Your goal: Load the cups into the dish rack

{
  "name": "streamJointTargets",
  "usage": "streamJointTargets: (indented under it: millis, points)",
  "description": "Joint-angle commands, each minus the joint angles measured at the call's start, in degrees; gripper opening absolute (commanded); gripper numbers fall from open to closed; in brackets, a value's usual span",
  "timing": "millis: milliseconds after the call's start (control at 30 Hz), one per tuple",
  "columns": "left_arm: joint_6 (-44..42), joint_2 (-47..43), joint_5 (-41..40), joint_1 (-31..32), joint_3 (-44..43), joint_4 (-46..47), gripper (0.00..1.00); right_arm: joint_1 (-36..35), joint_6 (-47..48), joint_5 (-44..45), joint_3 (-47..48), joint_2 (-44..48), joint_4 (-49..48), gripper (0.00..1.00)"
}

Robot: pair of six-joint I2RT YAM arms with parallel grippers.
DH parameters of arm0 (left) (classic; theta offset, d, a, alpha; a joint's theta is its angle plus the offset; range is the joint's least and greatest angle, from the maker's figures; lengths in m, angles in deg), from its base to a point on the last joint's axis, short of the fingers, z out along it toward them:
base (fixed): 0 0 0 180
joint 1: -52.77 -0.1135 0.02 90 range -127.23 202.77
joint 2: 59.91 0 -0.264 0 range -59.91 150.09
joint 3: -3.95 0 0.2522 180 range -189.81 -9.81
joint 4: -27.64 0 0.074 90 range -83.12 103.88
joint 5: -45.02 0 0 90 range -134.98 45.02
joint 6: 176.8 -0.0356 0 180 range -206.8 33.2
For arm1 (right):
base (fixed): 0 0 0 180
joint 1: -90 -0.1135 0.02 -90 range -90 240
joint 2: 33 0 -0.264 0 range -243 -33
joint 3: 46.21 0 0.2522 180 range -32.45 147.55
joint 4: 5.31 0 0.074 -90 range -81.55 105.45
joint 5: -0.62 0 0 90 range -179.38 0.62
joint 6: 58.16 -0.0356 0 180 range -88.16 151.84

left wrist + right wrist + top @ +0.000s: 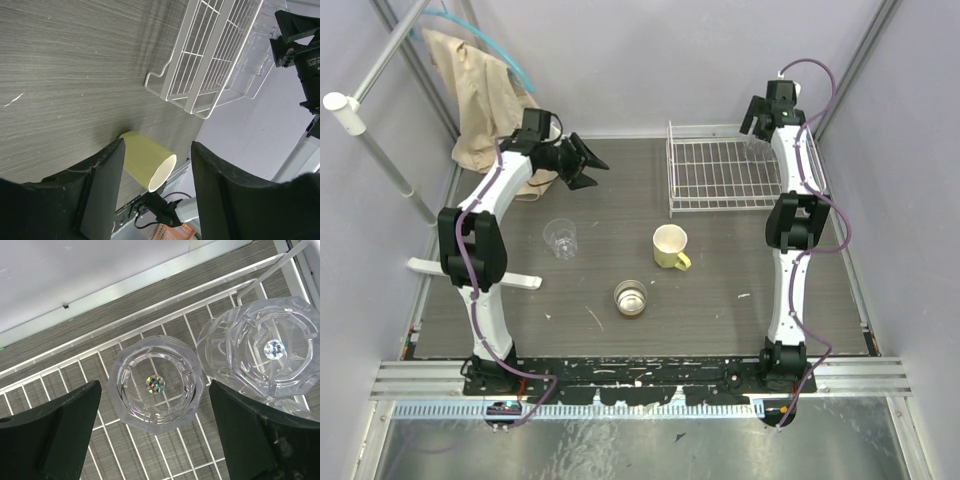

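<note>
The white wire dish rack [720, 178] stands at the back right of the table. My right gripper [761, 118] hovers over its far right corner, open. In the right wrist view a clear faceted tumbler [156, 384] sits on the rack [60, 385] grid between the spread fingers [55, 430], touching neither; a second tumbler [265, 347] stands beside it on the right. On the table are another clear tumbler [560, 238], the pale yellow mug [670, 246] and the metallic-brown cup [631, 298]. My left gripper [584, 160] hangs open and empty at the back left, looking toward the mug [147, 162].
A beige cloth [470, 90] hangs at the back left behind the left arm. A white bar [470, 272] lies on the table by the left edge. A slanted white pole [370, 115] crosses the left side. Walls close in the back and both sides.
</note>
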Motion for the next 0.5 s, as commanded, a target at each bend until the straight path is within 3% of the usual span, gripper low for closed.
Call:
streamJointTargets:
  millis: [0, 467]
  points:
    - [-2.36, 0.91, -0.21, -0.33, -2.30, -2.53, 0.62, -0.37, 0.44, 0.70, 2.34, 3.83, -2.34, 0.96]
    - [-9.64, -4.53, -6.65, -0.24, 1.89, -9.03, 0.67, -1.65, 1.74, 4.70, -4.02, 13.68, -2.78, 0.98]
